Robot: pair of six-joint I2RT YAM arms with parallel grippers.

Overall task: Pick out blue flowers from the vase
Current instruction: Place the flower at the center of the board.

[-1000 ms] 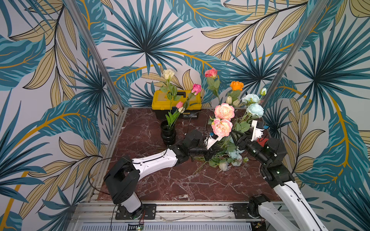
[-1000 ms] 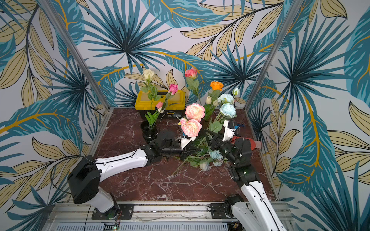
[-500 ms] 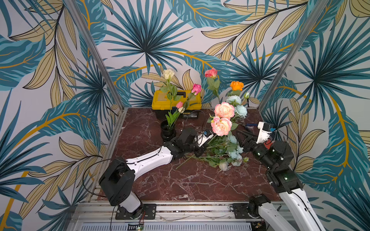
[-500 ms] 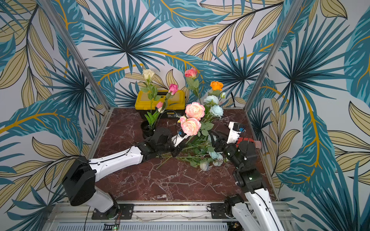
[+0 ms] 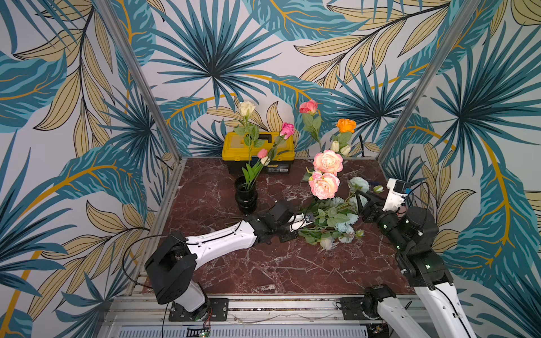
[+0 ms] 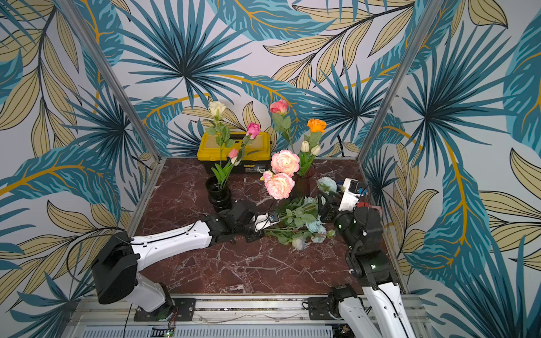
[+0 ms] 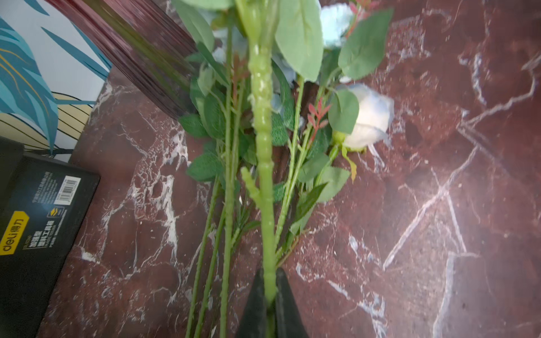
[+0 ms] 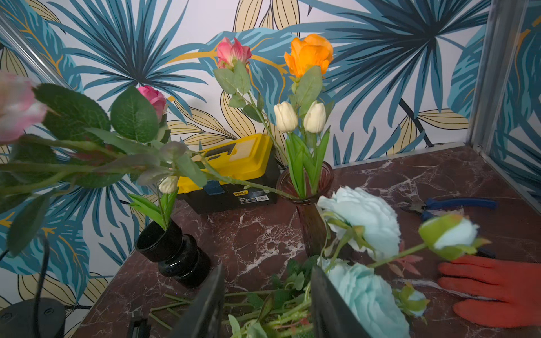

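Red-brown marble table [image 5: 263, 272] lies bare along its front, from 7 round to 5 o'clock, and a black vase [image 5: 246, 199] stands at 11. The left arm stretches low from 7 toward the middle, the left claw [image 7: 270, 281] pinched tight on a thick green stem [image 7: 263, 131]. The blue flowers [image 5: 342, 226] sprawl on the marble at that claw's 3 o'clock. The right arm folds in from 4. The right claw [image 8: 267, 267] gapes, gripping nothing, with their stems showing between its fingers. A red glove [image 8: 491, 289] hugs the right edge.
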